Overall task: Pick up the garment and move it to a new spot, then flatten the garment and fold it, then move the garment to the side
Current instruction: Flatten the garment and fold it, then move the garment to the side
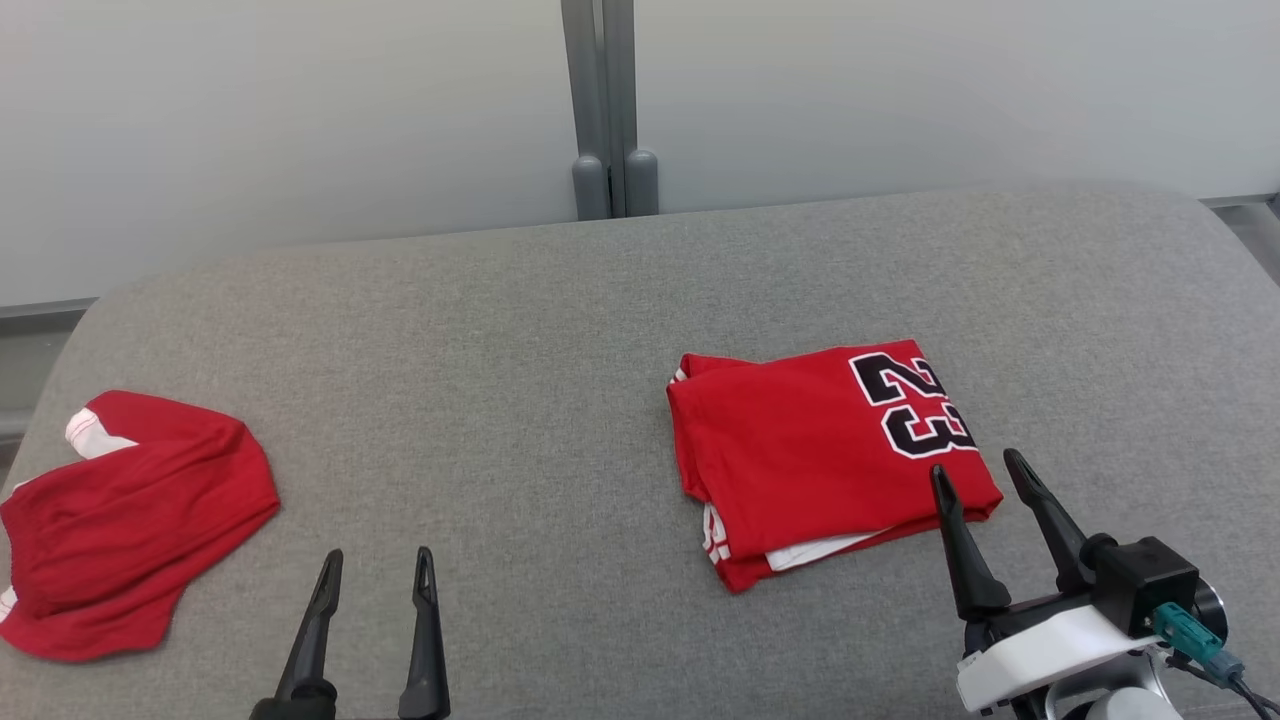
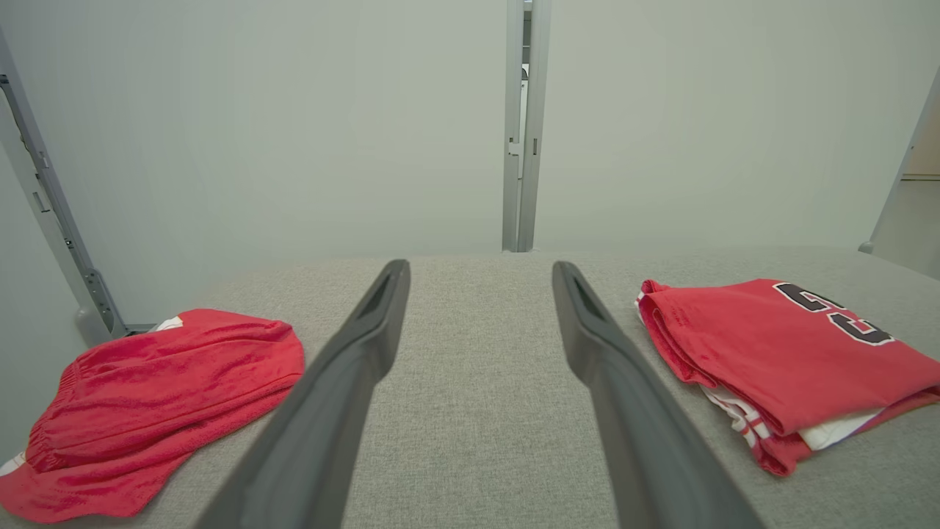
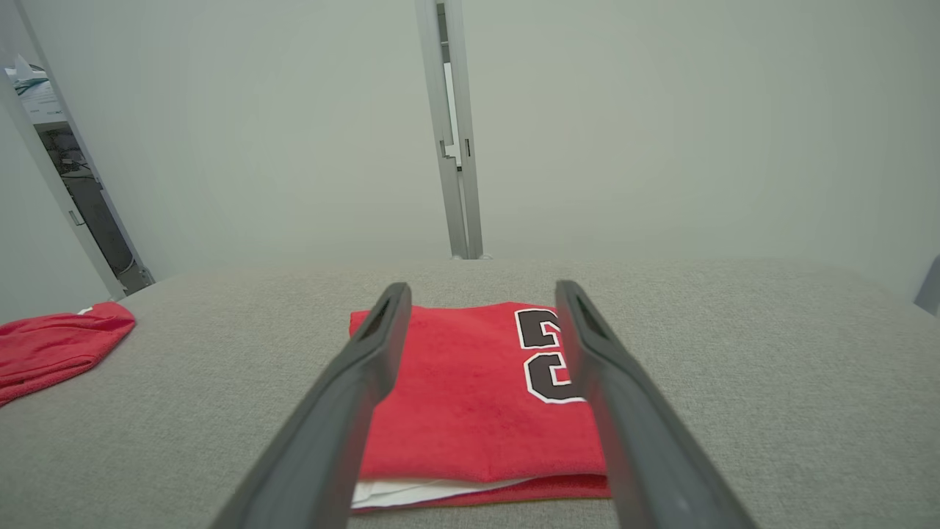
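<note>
Jersey (image 1: 820, 450) lay folded right of middle on the cushion (image 1: 500, 350), left gripper (image 1: 379, 552) and right gripper (image 1: 975, 463) wide, empty
The right one hung at its near corner; a one-sided pinch could drag the top layer and undo the fold. Whether it touched cloth I couldn't tell; the shorts (image 1: 130, 520) at left were cut off

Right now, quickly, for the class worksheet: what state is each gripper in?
Left gripper: open, holding nothing.
Right gripper: open, holding nothing, pointing at the folded jersey.
</note>
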